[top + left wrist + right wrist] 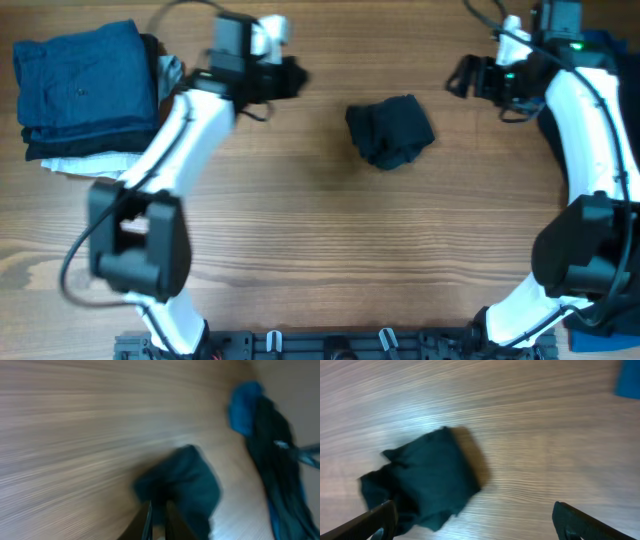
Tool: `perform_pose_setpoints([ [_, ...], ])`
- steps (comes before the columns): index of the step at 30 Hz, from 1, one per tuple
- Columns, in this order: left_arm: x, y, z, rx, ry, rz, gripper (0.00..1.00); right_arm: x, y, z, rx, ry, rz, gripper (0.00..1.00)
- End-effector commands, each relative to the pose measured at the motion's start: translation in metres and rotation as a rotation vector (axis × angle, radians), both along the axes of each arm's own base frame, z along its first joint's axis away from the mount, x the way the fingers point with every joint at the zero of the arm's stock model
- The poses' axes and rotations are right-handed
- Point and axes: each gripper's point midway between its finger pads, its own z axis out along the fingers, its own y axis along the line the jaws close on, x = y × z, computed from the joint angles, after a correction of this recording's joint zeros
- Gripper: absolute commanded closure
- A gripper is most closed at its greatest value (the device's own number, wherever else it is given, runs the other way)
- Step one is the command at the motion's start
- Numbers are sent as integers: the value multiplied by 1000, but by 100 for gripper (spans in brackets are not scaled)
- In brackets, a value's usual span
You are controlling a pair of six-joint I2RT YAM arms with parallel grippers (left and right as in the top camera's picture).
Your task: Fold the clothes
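Two arms stand at the near edge of the desk (330, 260). The left arm (185, 130) leans away toward the far left and the right arm (585, 130) toward the far right. Between them, just past the middle of the desk, lies the shirt (392, 130), a near-black crumpled lump resting on the wood and touching neither gripper.

Farther on, the left gripper (288, 78) hangs to the shirt's left, apart from it. Its wrist view is blurred, yet it shows the two fingers (147, 522) clenched nearly together with only a thin gap, the shirt lying beyond their tips. Level with it on the other side, the right gripper (462, 76) is released. Its fingers (380, 520) stand wide apart at either edge of its wrist view, and the shirt lies on the desk beyond the left one.

At the far left corner sits a stack (80, 90) of folded clothes, mid blue on top, dark below, white at the bottom. At the far right edge, behind the right arm, lies a heap (603, 45) of blue and dark cloth, loose and unfolded.
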Motion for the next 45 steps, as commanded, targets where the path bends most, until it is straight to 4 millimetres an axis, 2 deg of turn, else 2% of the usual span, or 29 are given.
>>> perform_pose_setpoints([
  [1, -33, -77, -28, -118, 91, -187, 89, -2, -21, -8, -17, 19, -58, 0],
  [3, -42, -95, -43, -123, 131, -204, 90, 0, -24, -7, -18, 9, -64, 0],
  [6, -55, -101, -62, -107, 194, -226, 90, 3, -25, -6, -21, -7, -65, 0],
  [15, -84, -86, -136, 7, 396, -243, 92, 15, -27, -1, -30, -61, -65, 0],
  [18, -81, -80, -146, 55, 396, -209, 96, 16, -27, 0, -31, -67, -65, 0],
  [20, -76, -82, -133, 47, 366, -208, 96, 16, -27, 0, -31, -67, -65, 0],
  [22, -68, -86, -104, 24, 308, -212, 96, 16, -27, 0, -31, -67, -65, 0],
  [25, -57, -101, -24, -37, 118, -246, 96, 16, -27, 0, -31, -67, -65, 0],
  [26, -55, -108, 5, -45, -3, -283, 94, 17, -27, 0, -30, -69, -66, 0],
  [27, -54, -111, 13, -35, -56, -297, 93, 17, -27, 0, -31, -70, -65, 0],
  [29, -54, -117, 13, 5, -124, -325, 88, 17, -27, 0, -31, -70, -65, 0],
  [32, -60, -131, -16, 24, -102, -370, 86, 17, -27, 0, -31, -70, -65, 0],
  [37, -84, -161, -81, -10, 13, -483, 88, 18, -27, 1, -31, -73, -66, 0],
  [38, -89, -163, -97, -4, 46, -493, 89, 18, -27, 1, -31, -73, -66, 0],
  [42, -107, -159, -137, -1, 177, -522, 90, 18, -27, 1, -31, -73, -66, 0],
  [44, -113, -155, -152, 17, 223, -521, 88, 18, -27, 1, -31, -73, -67, 0],
  [45, -113, -155, -152, 18, 221, -523, 89, 18, -27, 1, -31, -73, -66, 0],
])
